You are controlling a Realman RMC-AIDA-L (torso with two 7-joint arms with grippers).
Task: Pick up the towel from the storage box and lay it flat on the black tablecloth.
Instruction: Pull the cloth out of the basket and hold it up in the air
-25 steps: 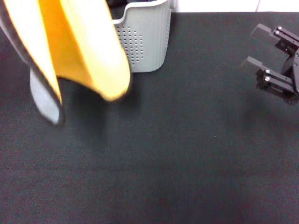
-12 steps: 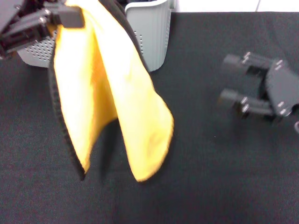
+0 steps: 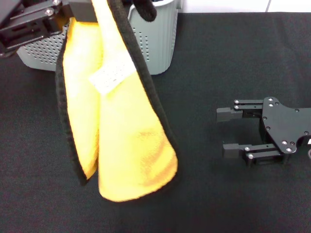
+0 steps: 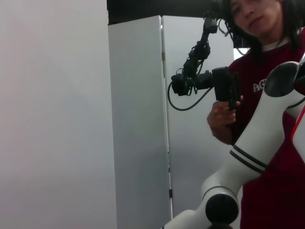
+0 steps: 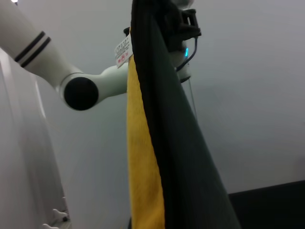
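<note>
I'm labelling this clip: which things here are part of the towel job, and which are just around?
Job: towel, hanging from left gripper; storage box; black tablecloth; right gripper, open beside the towel.
Just around: a person holding a camera rig; white wall panels.

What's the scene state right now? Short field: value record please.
towel: the towel hangs folded lengthwise in the air, yellow face showing, white label visible, out of the box
left gripper: the left gripper shut on the towel's top edge, in front of the storage box
right gripper: the right gripper open, low over the cloth, fingers pointing toward the towel, apart from it
storage box: the storage box at the far edge, behind the towel
black tablecloth: the black tablecloth covers the table
task step: towel lifted, not yet laid flat
</note>
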